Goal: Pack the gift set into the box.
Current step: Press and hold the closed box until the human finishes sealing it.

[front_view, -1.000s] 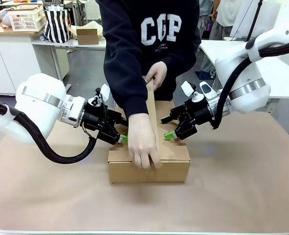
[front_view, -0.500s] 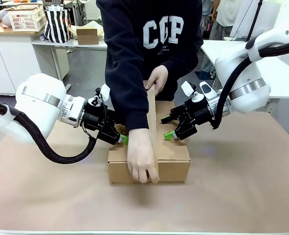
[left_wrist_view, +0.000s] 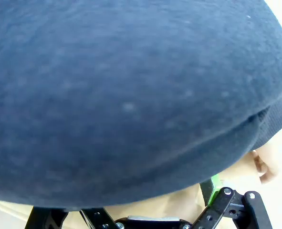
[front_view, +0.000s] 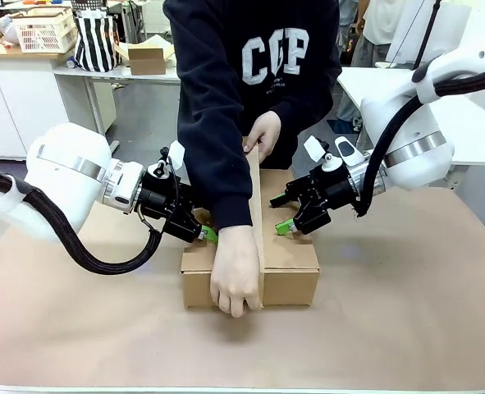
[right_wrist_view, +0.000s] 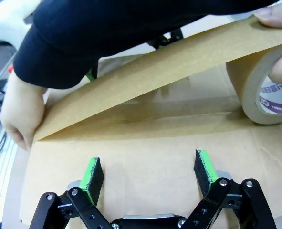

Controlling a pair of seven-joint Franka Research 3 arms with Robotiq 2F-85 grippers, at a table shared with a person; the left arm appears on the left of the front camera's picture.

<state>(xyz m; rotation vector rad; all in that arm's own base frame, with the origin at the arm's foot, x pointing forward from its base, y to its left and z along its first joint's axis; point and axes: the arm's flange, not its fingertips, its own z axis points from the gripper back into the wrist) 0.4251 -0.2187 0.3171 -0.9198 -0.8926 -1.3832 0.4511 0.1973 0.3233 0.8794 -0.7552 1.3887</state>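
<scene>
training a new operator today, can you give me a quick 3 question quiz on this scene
1. True or false: the box has its top flaps closed.
2. What is the person stretching across the box? A) string B) brown tape C) bubble wrap
3. Fill in: the right claw is ____, its green pads resting on the cardboard.

Key: 1 true. 2 B, the tape runs from the roll to the hand at the near edge. 3 open.

White letters "CGP" stand on the person's dark sweatshirt.
</scene>
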